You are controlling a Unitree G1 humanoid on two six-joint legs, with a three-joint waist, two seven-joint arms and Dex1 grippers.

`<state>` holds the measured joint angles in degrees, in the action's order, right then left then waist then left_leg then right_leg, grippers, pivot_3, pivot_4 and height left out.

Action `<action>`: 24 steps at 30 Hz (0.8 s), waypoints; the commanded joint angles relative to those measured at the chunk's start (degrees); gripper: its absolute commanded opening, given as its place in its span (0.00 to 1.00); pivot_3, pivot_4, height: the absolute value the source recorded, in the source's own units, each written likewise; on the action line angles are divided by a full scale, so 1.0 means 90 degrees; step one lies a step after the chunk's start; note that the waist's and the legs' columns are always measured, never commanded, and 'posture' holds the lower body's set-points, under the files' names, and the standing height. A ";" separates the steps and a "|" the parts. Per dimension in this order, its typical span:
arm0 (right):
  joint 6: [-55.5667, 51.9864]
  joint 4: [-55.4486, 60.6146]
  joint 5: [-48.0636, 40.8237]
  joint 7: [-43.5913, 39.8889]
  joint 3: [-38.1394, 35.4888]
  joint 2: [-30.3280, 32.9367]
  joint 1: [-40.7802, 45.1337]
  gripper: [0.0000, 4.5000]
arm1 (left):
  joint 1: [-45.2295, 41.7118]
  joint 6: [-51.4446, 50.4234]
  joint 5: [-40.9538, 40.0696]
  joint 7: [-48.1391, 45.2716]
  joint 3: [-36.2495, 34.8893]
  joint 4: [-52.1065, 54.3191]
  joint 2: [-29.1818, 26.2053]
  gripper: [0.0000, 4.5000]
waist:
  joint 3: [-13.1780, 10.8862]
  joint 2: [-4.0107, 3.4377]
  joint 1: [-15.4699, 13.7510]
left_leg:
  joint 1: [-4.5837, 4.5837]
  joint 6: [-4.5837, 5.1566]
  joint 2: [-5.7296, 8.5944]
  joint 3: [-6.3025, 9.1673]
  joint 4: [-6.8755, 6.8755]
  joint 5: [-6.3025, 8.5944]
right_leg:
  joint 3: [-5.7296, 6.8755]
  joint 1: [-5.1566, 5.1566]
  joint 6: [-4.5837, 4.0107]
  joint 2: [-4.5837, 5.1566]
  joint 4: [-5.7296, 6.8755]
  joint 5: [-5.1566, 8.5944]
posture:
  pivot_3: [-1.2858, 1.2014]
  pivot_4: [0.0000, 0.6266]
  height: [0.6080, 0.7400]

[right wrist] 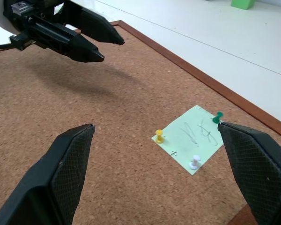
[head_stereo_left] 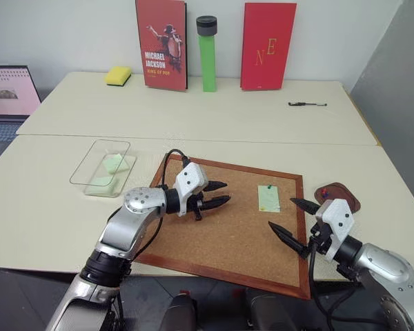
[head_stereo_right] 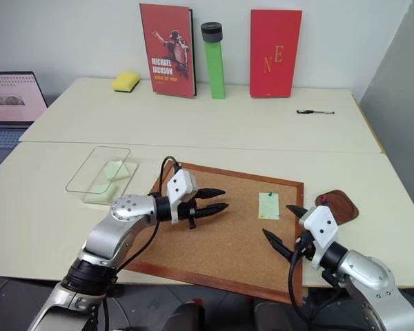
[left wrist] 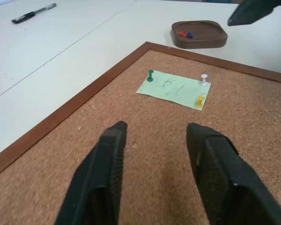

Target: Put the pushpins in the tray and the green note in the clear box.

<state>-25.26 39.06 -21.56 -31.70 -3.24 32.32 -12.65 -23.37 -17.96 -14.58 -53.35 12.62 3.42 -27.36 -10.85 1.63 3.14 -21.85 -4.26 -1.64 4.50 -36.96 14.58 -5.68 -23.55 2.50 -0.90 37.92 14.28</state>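
Corkboard [head_stereo_left: 214, 234], pen [head_stereo_left: 307, 104], sponge [head_stereo_left: 118, 75], two red books [head_stereo_left: 161, 43].

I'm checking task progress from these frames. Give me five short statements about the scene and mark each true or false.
1. The green note lies on the corkboard. True.
2. Three pins are in that note. True: green, white, yellow.
3. The tray holds no pins. False: a red and a blue pin lie in it.
4. The left gripper grips the note. False: it hovers over bare cork, apart from it.
5. The right gripper is shut. False: its fingers are spread wide.
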 commanded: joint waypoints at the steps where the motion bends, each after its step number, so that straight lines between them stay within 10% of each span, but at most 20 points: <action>1: -0.0390 -0.0087 0.0026 0.0423 0.0085 -0.0216 0.0673 1.00 | -0.0296 0.0594 0.0276 -0.0112 0.0282 -0.0747 0.0331 0.28 | 0.0000 0.0000 0.0000 | 0.0000 0.0000 0.0000 0.0001 0.0004 0.0000 | 0.0001 0.0000 0.0001 0.0000 0.0000 0.0000 | 0.52 0.24 1.00; 8: -0.0910 -0.0780 0.0044 0.0723 0.0327 -0.0552 0.1785 1.00 | -0.0451 0.1095 0.0623 -0.0224 0.0497 -0.1636 0.0674 0.01 | 0.0000 -0.0001 0.0007 | -0.0003 0.0000 0.0001 0.0002 0.0000 0.0000 | 0.0001 -0.0001 0.0009 -0.0001 0.0002 -0.0006 | 0.52 0.24 1.00; 24: -0.1108 -0.2423 0.0490 0.0661 0.0676 -0.0681 0.2811 1.00 | -0.0193 0.1248 0.0981 -0.0181 0.0564 -0.1686 0.0691 0.01 | 0.0004 -0.0007 0.0007 | -0.0003 0.0001 0.0004 0.0003 0.0002 0.0000 | 0.0000 0.0001 0.0037 0.0000 0.0001 -0.0022 | 0.52 0.24 1.00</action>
<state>-36.90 17.10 -17.61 -25.29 3.02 26.44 11.19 -26.32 -6.09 -6.50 -54.58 17.04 -12.79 -20.81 -10.82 1.57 3.20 -21.87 -4.25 -1.60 4.53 -36.94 14.59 -5.67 -23.54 2.83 -0.90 37.94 14.08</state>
